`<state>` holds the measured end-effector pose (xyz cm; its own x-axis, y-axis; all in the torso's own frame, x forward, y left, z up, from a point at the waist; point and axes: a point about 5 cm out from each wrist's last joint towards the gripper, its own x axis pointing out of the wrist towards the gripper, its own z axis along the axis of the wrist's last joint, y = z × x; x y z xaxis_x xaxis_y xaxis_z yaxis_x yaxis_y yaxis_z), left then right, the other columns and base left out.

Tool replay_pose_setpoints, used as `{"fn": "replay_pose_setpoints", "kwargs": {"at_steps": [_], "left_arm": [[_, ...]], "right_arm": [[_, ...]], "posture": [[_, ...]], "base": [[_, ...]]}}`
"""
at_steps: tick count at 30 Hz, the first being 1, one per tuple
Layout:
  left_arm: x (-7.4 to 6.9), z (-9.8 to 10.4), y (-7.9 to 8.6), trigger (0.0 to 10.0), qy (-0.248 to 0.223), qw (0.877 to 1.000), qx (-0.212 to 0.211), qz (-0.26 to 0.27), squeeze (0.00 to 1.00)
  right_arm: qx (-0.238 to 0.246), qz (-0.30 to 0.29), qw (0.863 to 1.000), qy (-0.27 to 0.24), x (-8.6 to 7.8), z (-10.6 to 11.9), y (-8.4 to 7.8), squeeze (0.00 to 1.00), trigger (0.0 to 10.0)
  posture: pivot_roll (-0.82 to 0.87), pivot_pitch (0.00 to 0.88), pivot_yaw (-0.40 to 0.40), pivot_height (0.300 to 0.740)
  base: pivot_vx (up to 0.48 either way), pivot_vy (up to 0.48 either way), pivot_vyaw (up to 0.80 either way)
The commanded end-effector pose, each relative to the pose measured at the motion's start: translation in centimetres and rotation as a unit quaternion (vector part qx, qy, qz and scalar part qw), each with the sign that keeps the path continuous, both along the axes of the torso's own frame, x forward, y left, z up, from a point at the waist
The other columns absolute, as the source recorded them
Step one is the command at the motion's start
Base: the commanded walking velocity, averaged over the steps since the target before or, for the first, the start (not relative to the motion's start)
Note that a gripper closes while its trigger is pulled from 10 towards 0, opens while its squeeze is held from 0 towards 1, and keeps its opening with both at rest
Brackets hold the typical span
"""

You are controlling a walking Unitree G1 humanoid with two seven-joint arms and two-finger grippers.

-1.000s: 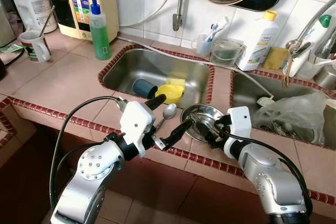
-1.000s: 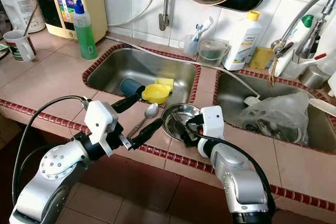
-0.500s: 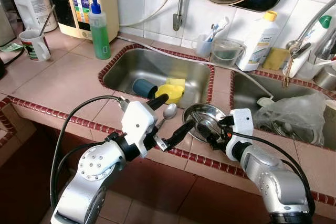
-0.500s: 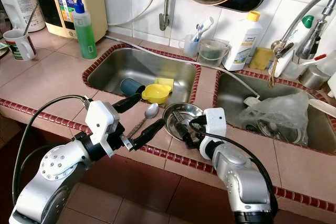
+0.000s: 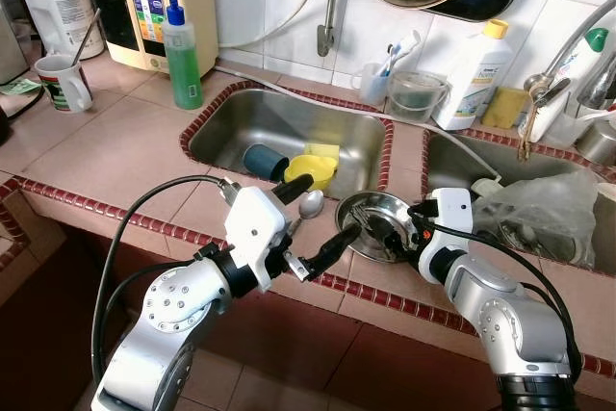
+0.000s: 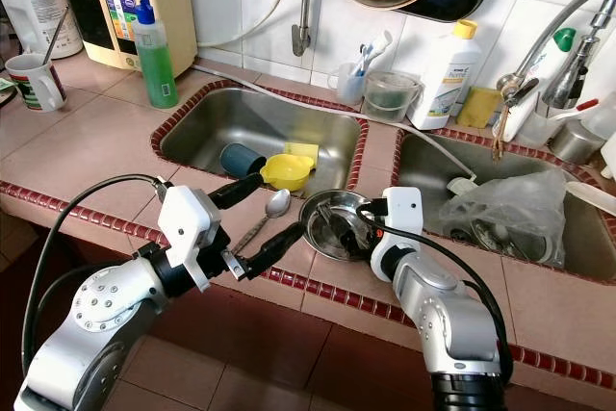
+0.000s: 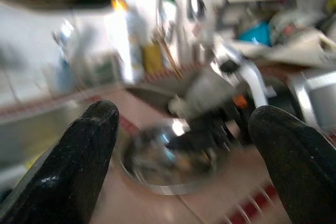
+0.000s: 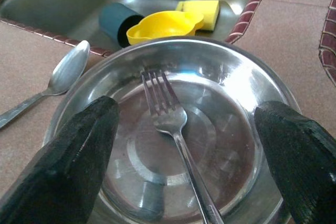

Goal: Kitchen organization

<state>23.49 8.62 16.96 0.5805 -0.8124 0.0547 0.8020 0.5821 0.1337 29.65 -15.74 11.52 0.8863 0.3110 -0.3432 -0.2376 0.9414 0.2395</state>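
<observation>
My right gripper [image 8: 184, 129] is open, its fingers on both sides of the fork [image 8: 173, 129] inside the steel bowl [image 8: 231, 93]; my left gripper [image 5: 322, 217] is open beside it.

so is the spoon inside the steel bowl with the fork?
No. The spoon lies on the tiled counter outside the bowl; inside it lies the fork.

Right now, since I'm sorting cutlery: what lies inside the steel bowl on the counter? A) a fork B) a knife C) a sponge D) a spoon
A: a fork lies in the steel bowl, between the open right gripper fingers.
</observation>
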Motion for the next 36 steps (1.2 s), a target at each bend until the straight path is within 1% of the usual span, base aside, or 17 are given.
{"fn": "replay_pose_setpoints", "kwargs": {"at_steps": [1, 3, 4, 6, 7, 11, 12, 15, 16, 17, 18, 19, 20, 21, 22, 23, 36], "left_arm": [[-0.3, -0.5, -0.4, 10.0, 0.016, 1.000, 0.012, -0.015, 0.00], [-0.4, -1.1, -0.3, 10.0, 0.032, 0.999, 0.027, -0.013, 0.00], [-0.4, -1.5, -0.3, 10.0, 0.050, 0.998, 0.035, -0.008, 0.00], [-0.4, -1.7, -0.4, 10.0, 0.061, 0.997, 0.041, -0.009, 0.00], [-0.4, -1.7, -0.4, 10.0, 0.061, 0.997, 0.043, -0.009, 0.00], [-0.5, -1.5, -0.4, 10.0, 0.061, 0.997, 0.045, -0.007, 0.00], [-0.5, -1.4, -0.4, 10.0, 0.061, 0.997, 0.046, -0.006, 0.00], [-0.5, -1.3, -0.4, 10.0, 0.064, 0.997, 0.046, -0.005, 0.00], [-0.5, -1.3, -0.4, 10.0, 0.063, 0.997, 0.046, -0.004, 0.00], [-0.5, -1.3, -0.4, 10.0, 0.063, 0.997, 0.046, -0.004, 0.00], [-0.4, -1.1, -0.3, 10.0, 0.062, 0.997, 0.046, -0.002, 0.00], [-0.4, -1.0, -0.3, 10.0, 0.061, 0.997, 0.045, -0.001, 0.00], [-0.4, -0.9, -0.3, 10.0, 0.060, 0.997, 0.044, 0.000, 0.00], [-0.4, -0.9, -0.3, 10.0, 0.059, 0.997, 0.044, 0.000, 0.00], [-0.4, -0.9, -0.3, 10.0, 0.058, 0.997, 0.045, 0.000, 0.00], [-0.5, -0.8, -0.3, 10.0, 0.057, 0.997, 0.044, 0.000, 0.00], [-0.3, -0.2, -0.1, 10.0, 0.051, 0.998, 0.043, 0.009, 0.00]], "right_arm": [[-0.004, -0.006, 1.000, 0.003, 0.2, 0.2, -0.4, 0.00, 9.7], [-0.003, -0.007, 1.000, 0.001, 0.2, 0.2, -0.4, 0.00, 9.8], [0.002, -0.006, 1.000, 0.007, 0.2, 0.2, -0.3, 0.00, 9.8], [0.002, -0.005, 1.000, 0.006, 0.2, 0.2, -0.3, 0.00, 9.8], [0.003, -0.005, 1.000, 0.007, 0.2, 0.2, -0.3, 0.00, 9.5], [0.006, -0.003, 1.000, 0.013, 0.3, 0.1, -0.3, 0.00, 9.1], [0.010, -0.003, 1.000, 0.018, 0.3, 0.1, -0.3, 0.00, 8.2], [0.013, -0.004, 1.000, 0.026, 0.3, 0.0, -0.3, 0.00, 8.1], [0.014, -0.004, 0.999, 0.030, 0.3, 0.0, -0.3, 0.00, 3.9], [0.014, -0.004, 0.999, 0.030, 0.3, 0.0, -0.3, 0.00, 3.9], [0.017, -0.007, 0.999, 0.042, 0.4, -0.2, -0.4, 0.00, 4.2], [0.017, -0.009, 0.999, 0.047, 0.5, -0.2, -0.5, 0.00, 3.8], [0.019, -0.013, 0.998, 0.055, 0.6, -0.4, -0.6, 0.00, 2.5], [0.018, -0.015, 0.998, 0.060, 0.6, -0.5, -0.7, 0.00, 2.2], [0.015, -0.018, 0.998, 0.065, 0.6, -0.6, -0.8, 0.00, 2.2], [0.022, -0.018, 0.998, 0.064, 0.6, -0.6, -0.8, 0.00, 0.0], [0.037, -0.029, 0.996, 0.082, 0.8, -0.8, -0.9, 0.00, 0.0]], "posture": [[0.10, 0.000, -0.099, 0.740], [0.10, 0.000, -0.093, 0.740], [0.10, 0.000, -0.093, 0.740], [0.10, 0.000, -0.091, 0.740], [0.10, 0.000, -0.091, 0.740], [0.10, 0.000, -0.089, 0.740], [0.10, 0.000, -0.089, 0.740], [0.10, 0.000, -0.089, 0.740], [0.10, 0.000, -0.089, 0.740], [0.10, 0.000, -0.089, 0.740], [0.10, 0.000, -0.087, 0.740], [0.10, 0.000, -0.087, 0.740], [0.10, 0.000, -0.087, 0.740], [0.10, 0.000, -0.087, 0.740], [0.11, 0.000, -0.087, 0.740], [0.11, 0.000, -0.087, 0.740], [0.11, 0.000, -0.084, 0.740]], "base": [[0.000, 0.000, 0.00], [0.000, 0.000, 0.00], [0.000, 0.000, 0.00], [0.000, 0.000, 0.00], [0.000, 0.000, 0.00], [0.000, 0.000, 0.00], [0.000, 0.000, 0.00], [0.000, 0.000, 0.00], [0.000, 0.000, 0.00], [0.000, 0.000, 0.00], [0.000, 0.000, 0.00], [0.000, 0.000, 0.00], [0.000, 0.000, 0.00], [0.000, 0.000, 0.00], [0.000, 0.000, 0.00], [0.000, 0.000, 0.00], [0.000, 0.000, 0.00]]}}
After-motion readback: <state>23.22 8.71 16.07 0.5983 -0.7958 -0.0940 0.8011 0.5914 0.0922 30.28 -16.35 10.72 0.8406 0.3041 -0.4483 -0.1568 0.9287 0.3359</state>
